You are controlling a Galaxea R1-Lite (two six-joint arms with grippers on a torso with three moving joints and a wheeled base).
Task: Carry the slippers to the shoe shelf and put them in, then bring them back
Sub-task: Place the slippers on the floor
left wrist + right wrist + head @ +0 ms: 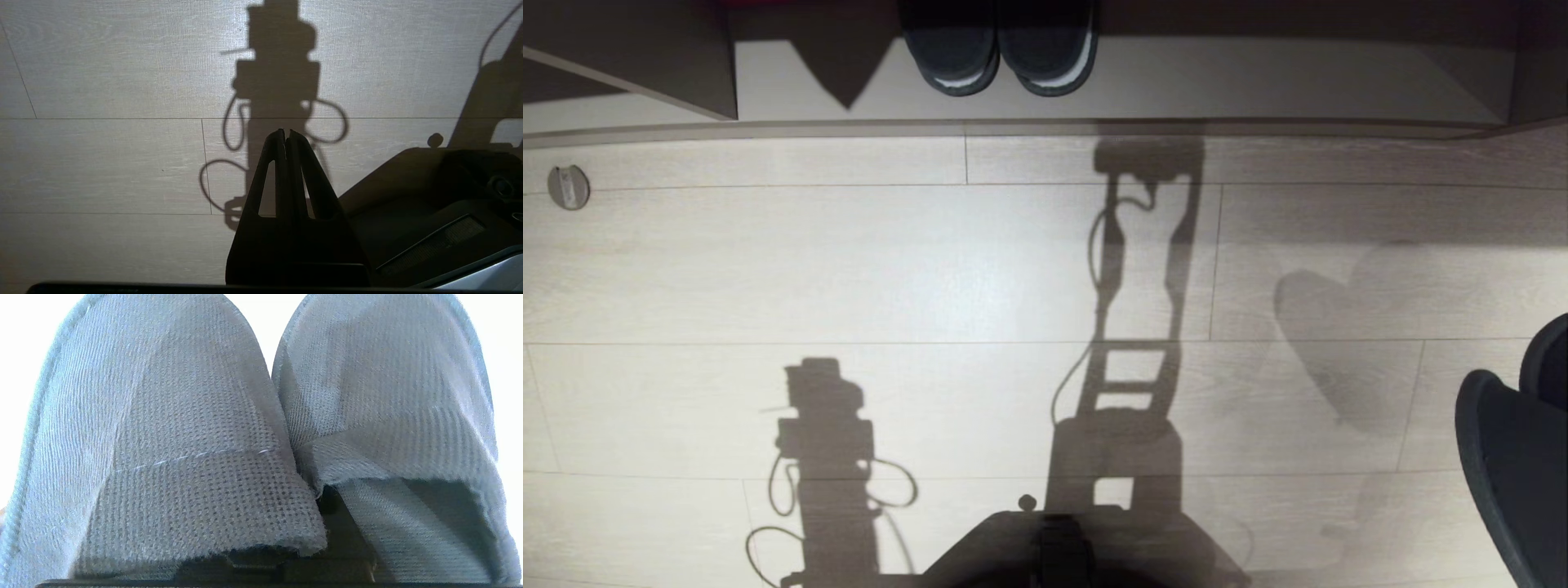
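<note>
The grey-blue fabric slippers [171, 437] fill the right wrist view side by side, toes pointing away. My right gripper [325, 500] is shut on their inner edges where the two meet, and only a dark finger [339, 522] shows between them. In the head view the slippers [1515, 457] hang dark at the right edge, above the floor. The shoe shelf [1258, 82] runs along the top of the head view, its pale board edged in dark trim. My left gripper [286, 132] is shut on nothing above the floor, beside my base.
A blacker pair of slippers with whitish sole rims [1001, 53] stands in the shelf, left of centre. A small round fitting [568, 186] sits on the pale plank floor at the far left. My base [1062, 547] shows at the bottom.
</note>
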